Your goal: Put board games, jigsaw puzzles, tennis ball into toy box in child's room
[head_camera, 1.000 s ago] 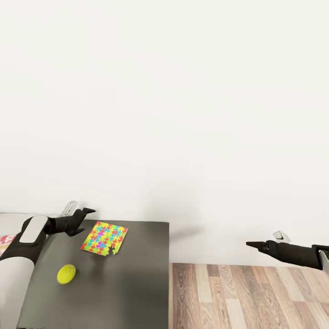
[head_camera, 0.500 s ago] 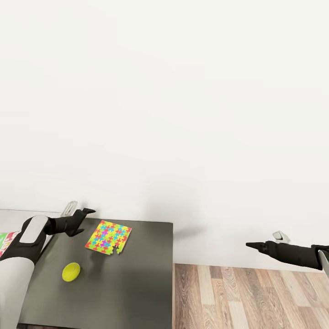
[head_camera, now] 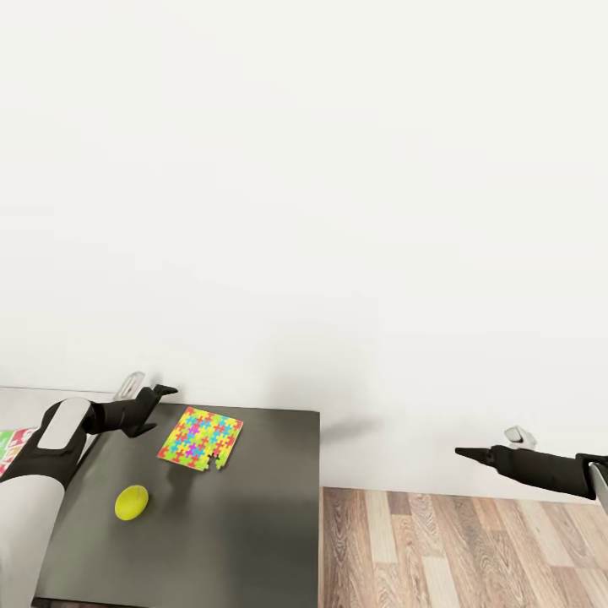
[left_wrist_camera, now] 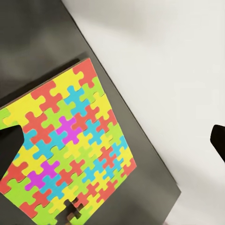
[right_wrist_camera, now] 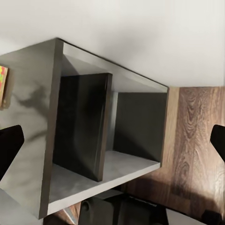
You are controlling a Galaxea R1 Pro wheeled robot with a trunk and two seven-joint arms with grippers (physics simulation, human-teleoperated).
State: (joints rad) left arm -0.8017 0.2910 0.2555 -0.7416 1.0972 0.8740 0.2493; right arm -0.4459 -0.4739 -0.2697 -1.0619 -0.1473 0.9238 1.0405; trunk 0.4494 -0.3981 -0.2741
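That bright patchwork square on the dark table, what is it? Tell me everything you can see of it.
It is a jigsaw puzzle, a thin flat square of interlocking pieces in red, yellow, green, blue and magenta. It looks assembled, except for a small gap at one edge where a piece seems to be missing. It lies flat on the dark grey table, near the far edge by the white wall, turned slightly askew. The left gripper hovers just beside it without touching it. The tennis ball sits apart, nearer the robot.
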